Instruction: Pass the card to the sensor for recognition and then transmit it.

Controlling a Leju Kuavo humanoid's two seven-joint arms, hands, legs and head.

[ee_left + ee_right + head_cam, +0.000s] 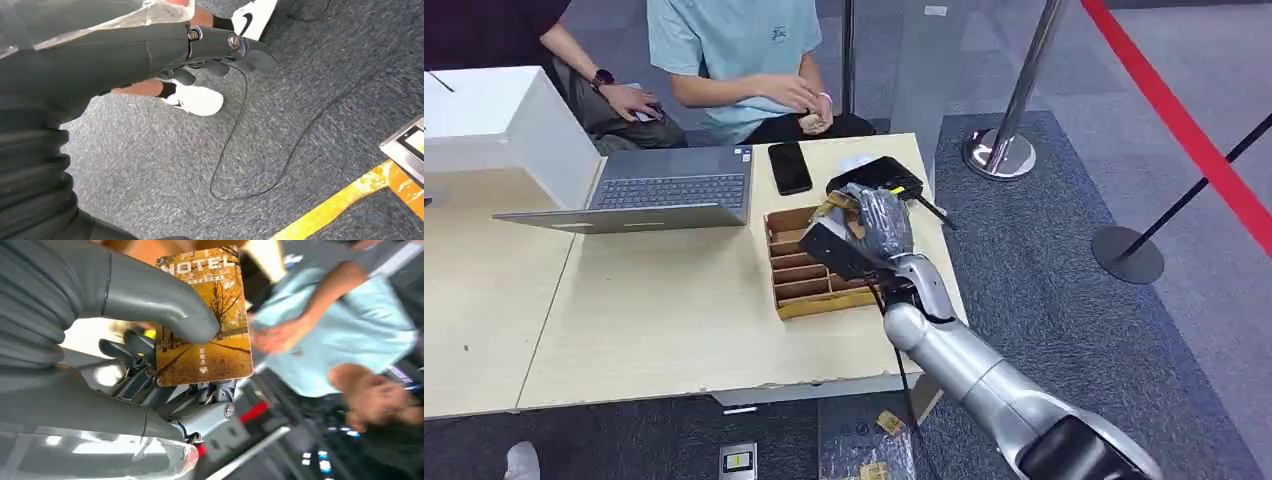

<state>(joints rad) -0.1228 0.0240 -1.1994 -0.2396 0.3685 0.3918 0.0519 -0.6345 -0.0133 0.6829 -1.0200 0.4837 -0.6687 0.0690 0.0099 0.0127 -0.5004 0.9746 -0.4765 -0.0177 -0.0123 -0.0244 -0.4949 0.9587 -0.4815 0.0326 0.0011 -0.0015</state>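
The robot's right hand point(879, 222) was raised over the far right part of the pale wooden counter point(654, 320). Its thick grey thumb and darker fingers point(127, 347) were clamped on a glossy golden-yellow hotel key card printed with autumn trees point(205, 315). In the wrist view the card's long axis ran out past the thumb, its free end pointing away from the palm.

Just beyond the hand lay a flat black device with an antenna, touching or nearly touching the hand's outline from the head view. The card still had to be brought to the sensor. A brown cardboard slotted tray point(799, 275) sat below the hand. The hand hid part of the card from the head view.

The left hand point(220, 50) hung over grey carpet point(310, 60), fingers loosely apart, holding nothing.
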